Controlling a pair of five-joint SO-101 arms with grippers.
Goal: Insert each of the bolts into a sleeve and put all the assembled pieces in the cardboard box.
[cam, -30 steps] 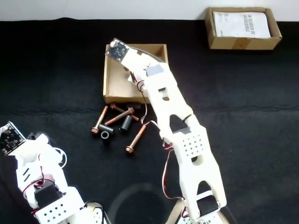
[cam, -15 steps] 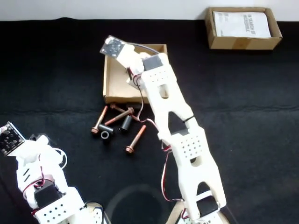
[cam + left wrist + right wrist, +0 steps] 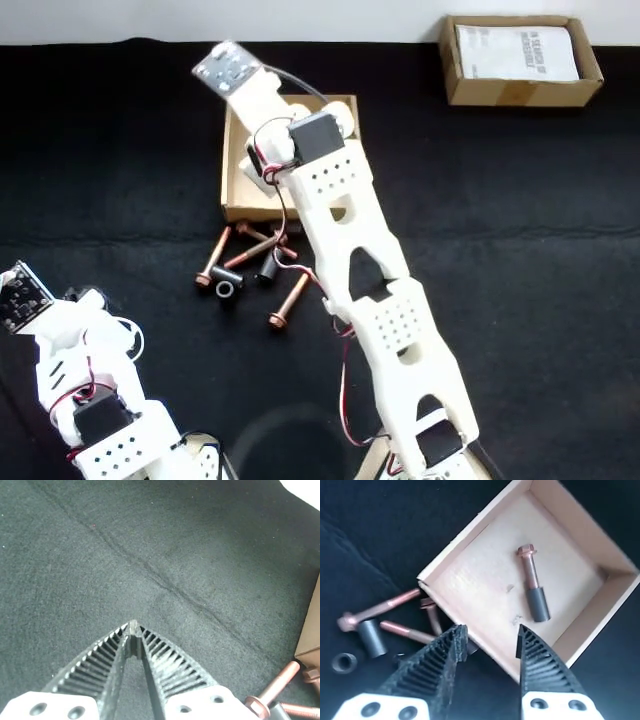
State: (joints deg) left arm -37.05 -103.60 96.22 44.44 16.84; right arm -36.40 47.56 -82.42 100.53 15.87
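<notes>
The cardboard box [image 3: 229, 175] [image 3: 485, 560] holds one copper bolt pushed into a dark sleeve [image 3: 534, 589]. My right gripper [image 3: 490, 630] hangs open over the box's edge nearest the loose parts, holding nothing. In the high view the right arm [image 3: 330, 200] covers much of the box. Loose copper bolts [image 3: 291, 298] [image 3: 212, 257] [image 3: 380, 607] and dark sleeves [image 3: 270, 264] [image 3: 226, 290] [image 3: 372, 637] lie on the black mat just in front of the box. My left gripper [image 3: 132, 627] is shut over bare mat, with bolt heads [image 3: 272, 695] off to its side.
A second cardboard box [image 3: 520, 62] with a printed sheet in it sits at the far right corner. The left arm [image 3: 80, 370] stands at the near left edge. Black mat [image 3: 520, 280] spreads bare to the right of the right arm.
The right arm's wrist has lifted and swung left, so its camera board now sits past the box's far left corner. The left arm and loose parts have not moved.
</notes>
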